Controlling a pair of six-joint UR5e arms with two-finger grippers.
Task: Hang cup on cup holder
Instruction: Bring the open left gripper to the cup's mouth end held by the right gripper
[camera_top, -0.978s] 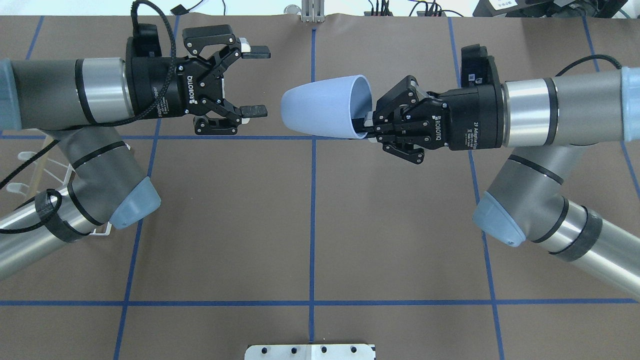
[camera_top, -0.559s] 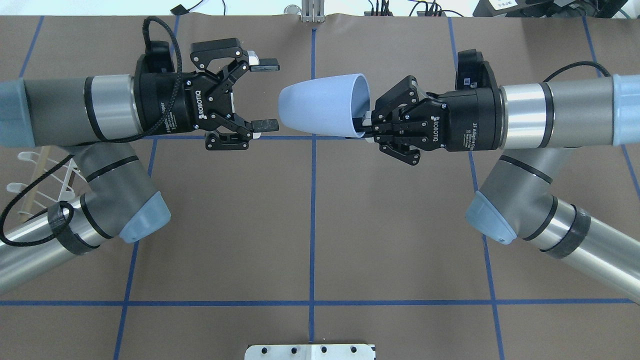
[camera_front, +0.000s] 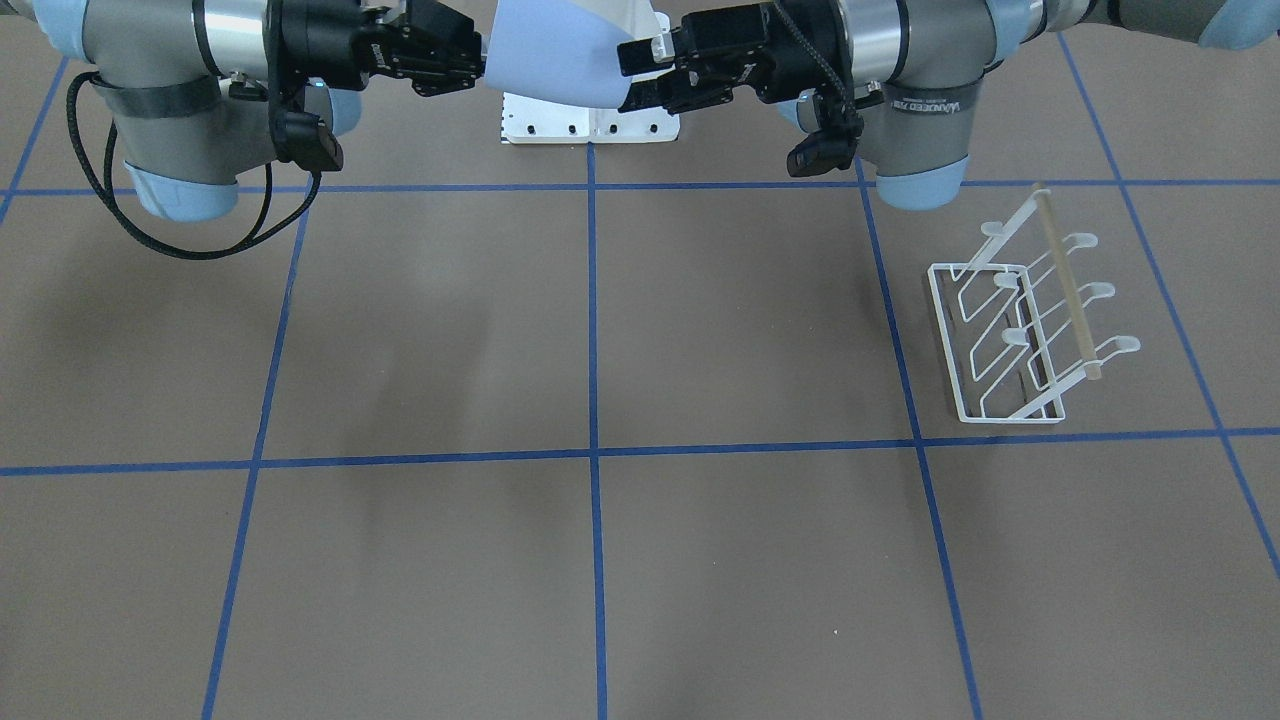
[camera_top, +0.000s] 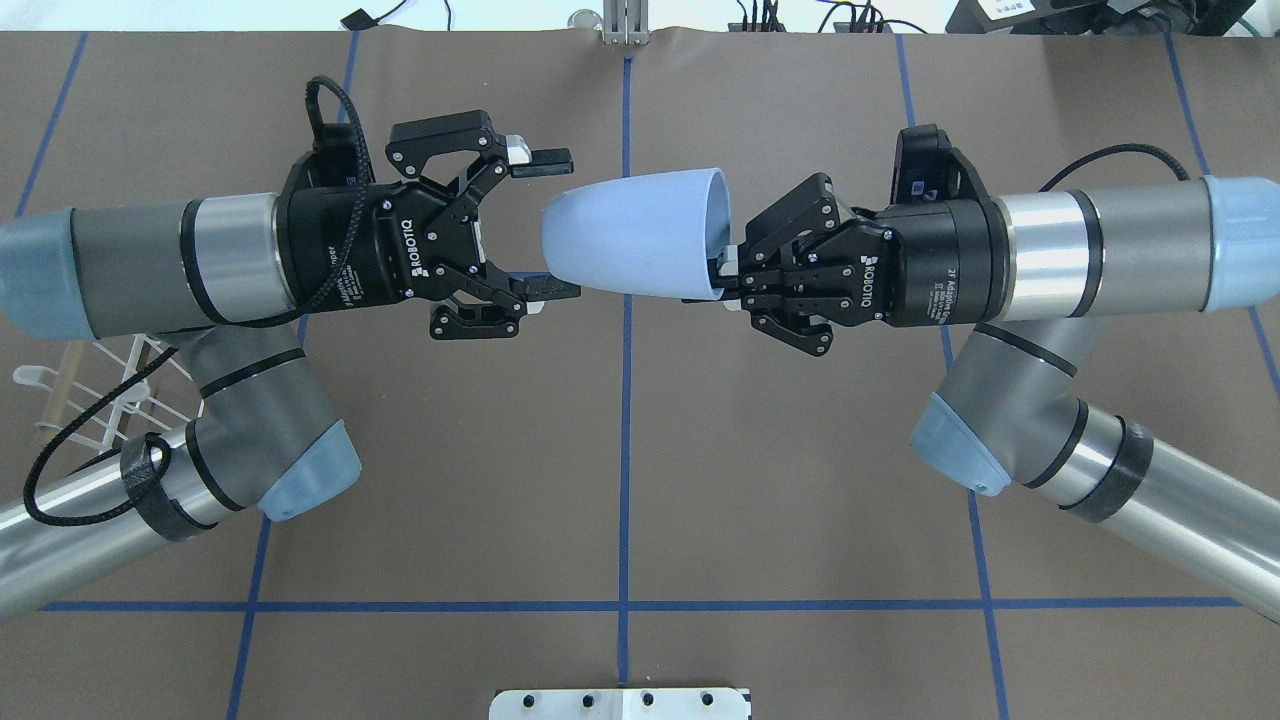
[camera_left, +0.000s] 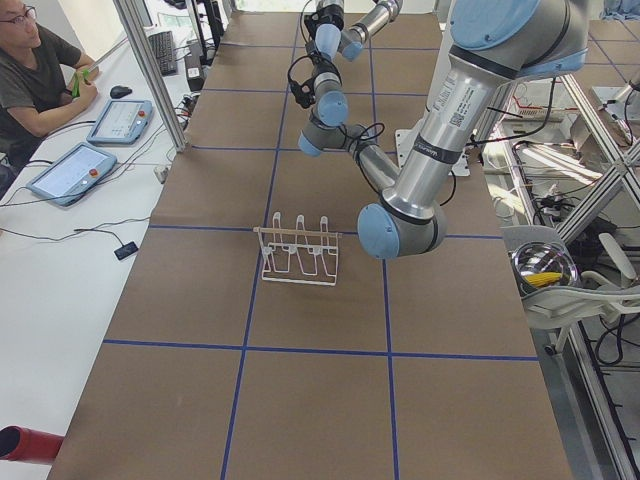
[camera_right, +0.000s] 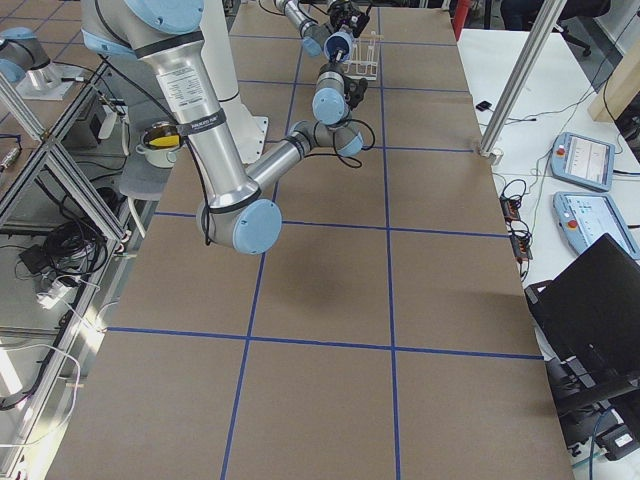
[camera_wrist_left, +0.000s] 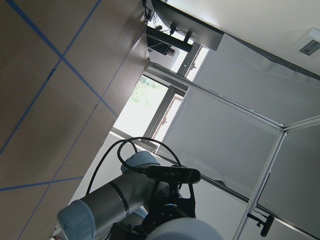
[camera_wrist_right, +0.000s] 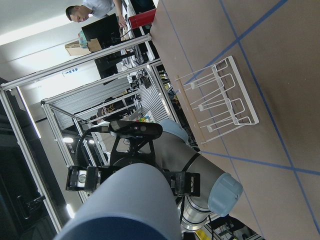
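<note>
A: Far left in the overhead view, the cup holder (camera_top: 100, 395) stands on the table (camera_top: 620, 450), partly hidden under the left arm (camera_top: 140, 265).

B: Next along is the left gripper (camera_top: 555, 222), fingers spread wide and gripping nothing!

A: Right, and the closed end of the cup (camera_top: 630, 235) pokes in between those spread fingers. The lower finger sits very close to the cup's wall. Whether it's touching, I can't tell.

B: The cup lies on its side in mid-air over the centre blue line (camera_top: 625, 480), mouth facing right, well apart from the cup holder.

A: And over on the right, the right gripper (camera_top: 728, 272) is clamped tight on the cup's rim.

B: At the near edge of the table, a white bolted plate (camera_top: 620, 703).
</note>
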